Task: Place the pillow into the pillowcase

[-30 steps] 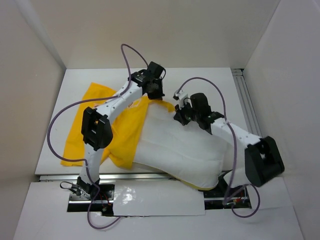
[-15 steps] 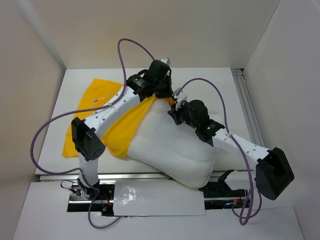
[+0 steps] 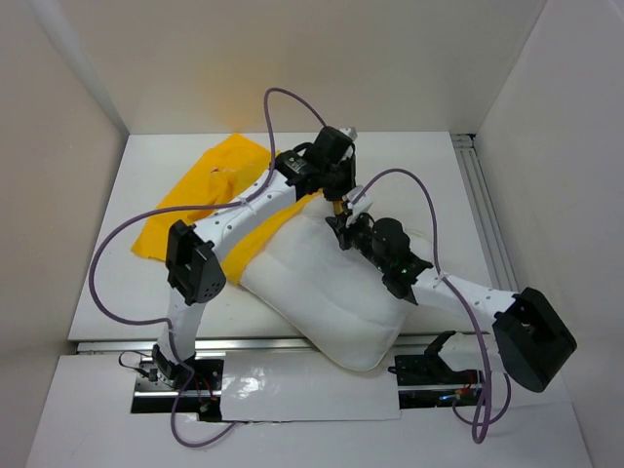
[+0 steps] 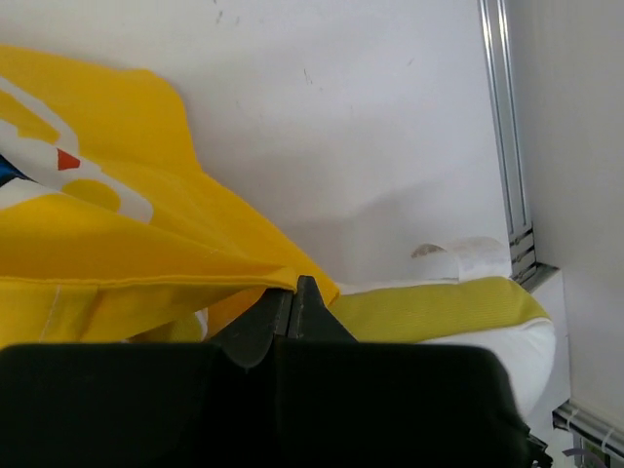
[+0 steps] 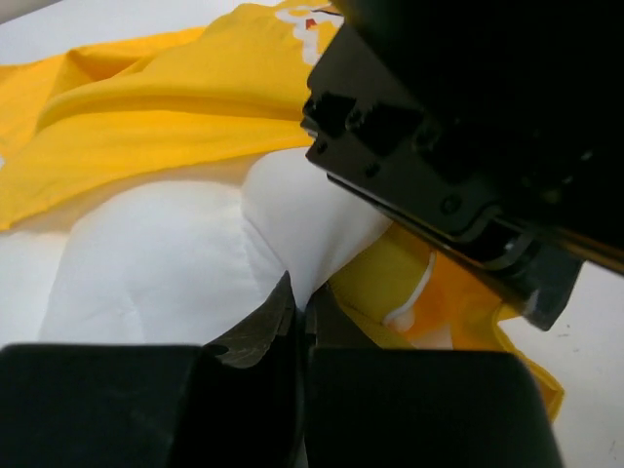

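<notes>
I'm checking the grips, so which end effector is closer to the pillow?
Right. The right end effector is pinching the pillow at its far corner. The left end effector grips the pillowcase hem just beside that corner.

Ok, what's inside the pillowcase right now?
Mostly nothing visible: the pillow lies largely outside the pillowcase, only its upper-left edge seemingly under yellow fabric. The left arm covers that seam, so the depth is hidden.

Left of left gripper [image 4: 295, 292]: pillowcase [image 4: 117, 244] runs off frame, print cut short. Beyond right gripper [image 5: 300, 302]: pillow [image 5: 166, 253] partly hidden behind left gripper housing.
</notes>
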Controlling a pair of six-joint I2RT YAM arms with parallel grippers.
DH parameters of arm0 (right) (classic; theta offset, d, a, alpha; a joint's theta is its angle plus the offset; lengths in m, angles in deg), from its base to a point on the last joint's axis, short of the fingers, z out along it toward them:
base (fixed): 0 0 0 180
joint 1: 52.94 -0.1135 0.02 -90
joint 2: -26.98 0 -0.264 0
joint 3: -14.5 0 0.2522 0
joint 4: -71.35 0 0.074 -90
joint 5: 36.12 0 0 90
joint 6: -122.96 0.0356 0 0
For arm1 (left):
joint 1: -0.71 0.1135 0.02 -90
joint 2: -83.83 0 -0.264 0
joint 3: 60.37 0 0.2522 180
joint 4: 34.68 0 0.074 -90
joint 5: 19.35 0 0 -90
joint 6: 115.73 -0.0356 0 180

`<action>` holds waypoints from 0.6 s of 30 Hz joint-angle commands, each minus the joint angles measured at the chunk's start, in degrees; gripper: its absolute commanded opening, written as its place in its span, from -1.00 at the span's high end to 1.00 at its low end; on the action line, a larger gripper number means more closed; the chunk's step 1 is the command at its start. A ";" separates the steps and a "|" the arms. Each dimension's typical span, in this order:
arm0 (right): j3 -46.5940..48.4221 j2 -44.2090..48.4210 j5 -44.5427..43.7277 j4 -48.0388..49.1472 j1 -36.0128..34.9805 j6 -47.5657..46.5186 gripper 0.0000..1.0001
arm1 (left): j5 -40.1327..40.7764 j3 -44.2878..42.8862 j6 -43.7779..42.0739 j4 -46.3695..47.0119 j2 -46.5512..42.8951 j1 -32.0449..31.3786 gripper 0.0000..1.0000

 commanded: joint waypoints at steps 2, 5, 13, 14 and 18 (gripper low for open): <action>-3.49 2.19 -2.20 22.60 -1.96 0.43 1.00 | -9.64 -1.40 1.20 5.79 0.72 -2.22 1.00; -4.64 -0.44 -5.80 29.46 -1.96 -0.18 1.00 | -7.64 0.88 1.20 6.94 -0.85 -3.44 1.00; 1.68 -1.77 -12.75 13.33 -1.96 -0.01 -0.06 | -3.24 -0.70 -4.50 -0.08 -0.95 -3.45 -0.06; 1.68 -0.55 -14.93 9.13 -1.96 1.55 -0.23 | -3.23 0.17 -6.08 -0.09 -1.82 -3.45 -0.28; 1.68 2.62 -24.17 -1.18 -1.96 9.89 -0.79 | -1.31 2.99 -7.76 0.44 -5.34 -3.45 -1.00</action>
